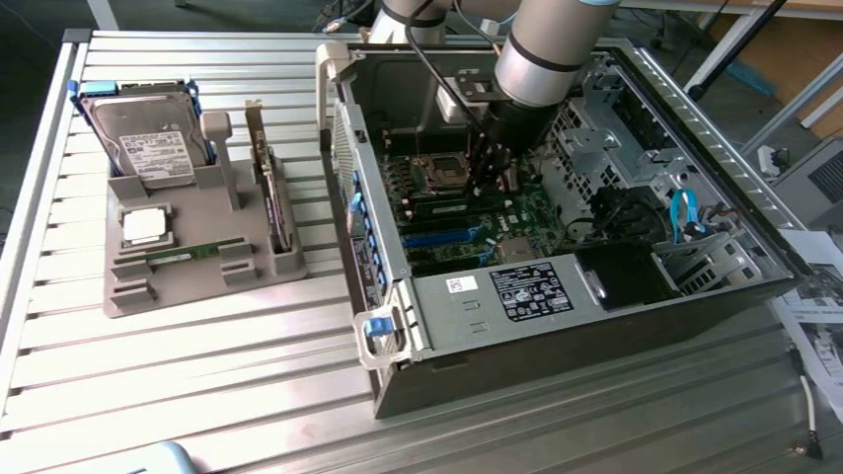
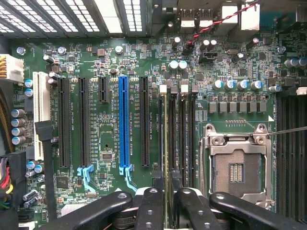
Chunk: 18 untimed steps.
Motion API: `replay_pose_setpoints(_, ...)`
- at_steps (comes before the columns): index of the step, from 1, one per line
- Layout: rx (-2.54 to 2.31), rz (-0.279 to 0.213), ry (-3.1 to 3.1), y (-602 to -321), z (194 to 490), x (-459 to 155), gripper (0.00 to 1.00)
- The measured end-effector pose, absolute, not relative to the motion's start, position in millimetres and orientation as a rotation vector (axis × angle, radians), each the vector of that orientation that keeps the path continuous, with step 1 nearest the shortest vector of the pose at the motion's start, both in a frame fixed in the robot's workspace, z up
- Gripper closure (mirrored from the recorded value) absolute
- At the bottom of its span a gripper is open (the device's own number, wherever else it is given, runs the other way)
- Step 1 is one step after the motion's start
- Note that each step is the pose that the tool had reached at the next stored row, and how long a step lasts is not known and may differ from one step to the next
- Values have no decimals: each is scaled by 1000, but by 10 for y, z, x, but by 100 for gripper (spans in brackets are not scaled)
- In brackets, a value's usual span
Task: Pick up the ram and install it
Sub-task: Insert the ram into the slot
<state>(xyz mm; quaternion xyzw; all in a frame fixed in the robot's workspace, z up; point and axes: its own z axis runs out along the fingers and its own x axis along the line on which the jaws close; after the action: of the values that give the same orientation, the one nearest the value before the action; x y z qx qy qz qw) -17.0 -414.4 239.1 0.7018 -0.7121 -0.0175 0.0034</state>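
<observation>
I judge this to be the install step, not the pick. The gripper is clamped on the ram, with a black finger on each face of the thin green stick, which the wrist camera sees edge-on. The stick lines up with the first memory slot on the motherboard. That puts it between the long expansion slots (the blue slot is my easy landmark) and the empty processor socket.

From straight above I cannot tell whether the contact edge is already in the slot or just over it. It looks low, but I would not swear to it.

As I read it, seating the stick calls for pressure straight down in its own plane, with no twist. Both ends need to go in level, and the white latch at the slot's end must be free to close.

In the exterior view the arm reaches down into the open case, which lies on its side on the slatted table. The wrist points almost squarely at the board, and the claw is low over the area beside the socket. The grey tray with the hard drive sits well apart, toward the exterior view's left.
</observation>
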Motion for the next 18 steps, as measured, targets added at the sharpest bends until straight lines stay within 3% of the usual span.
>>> replay_pose_setpoints(18, 2218, -52, -2212, -4133, 2591, -170, 81)
